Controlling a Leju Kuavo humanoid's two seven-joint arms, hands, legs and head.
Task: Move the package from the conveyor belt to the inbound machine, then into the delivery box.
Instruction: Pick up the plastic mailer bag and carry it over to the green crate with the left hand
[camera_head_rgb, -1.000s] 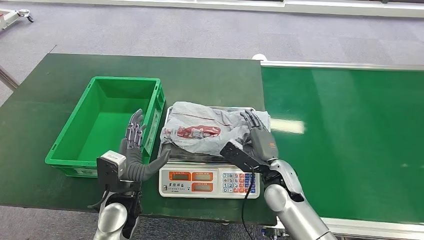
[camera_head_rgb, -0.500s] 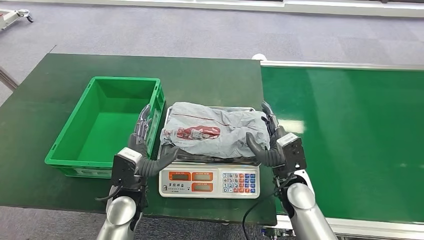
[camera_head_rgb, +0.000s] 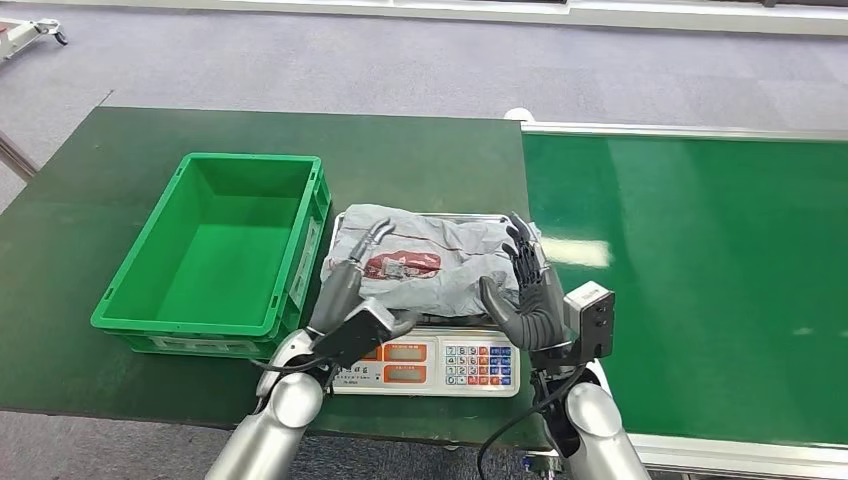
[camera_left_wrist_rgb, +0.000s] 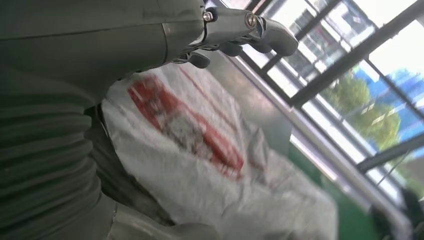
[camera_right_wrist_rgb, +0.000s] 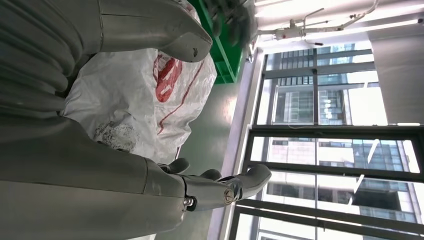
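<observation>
1. The package (camera_head_rgb: 430, 262), a crumpled grey-white plastic mailer bag with a red printed patch, is lying slack and wrinkled on the steel pan of the inbound machine (camera_head_rgb: 425, 362), a flat weighing scale with orange displays and a coloured keypad along its front; the bag is covering most of the pan, so only the pan's thin edges are showing.
2. The left hand (camera_head_rgb: 352, 283) is reaching over the bag's left end, fingers slightly apart and in the air above the plastic; the left wrist view is blurred.
3. The right hand (camera_head_rgb: 527, 290) is standing at the bag's right end, palm turned toward it, dark fingers spread and upright, thumb toward the film; contact is hard to make out.
4. The delivery box (camera_head_rgb: 150, 290), a moulded green plastic crate with ribbed walls, is sitting just left of the scale on the dark green table (camera_head_rgb: 100, 180).
5. The conveyor belt (camera_head_rgb: 700, 270), glossy green with a metal rail, is running off to the right, cut off by the picture's edge.
</observation>
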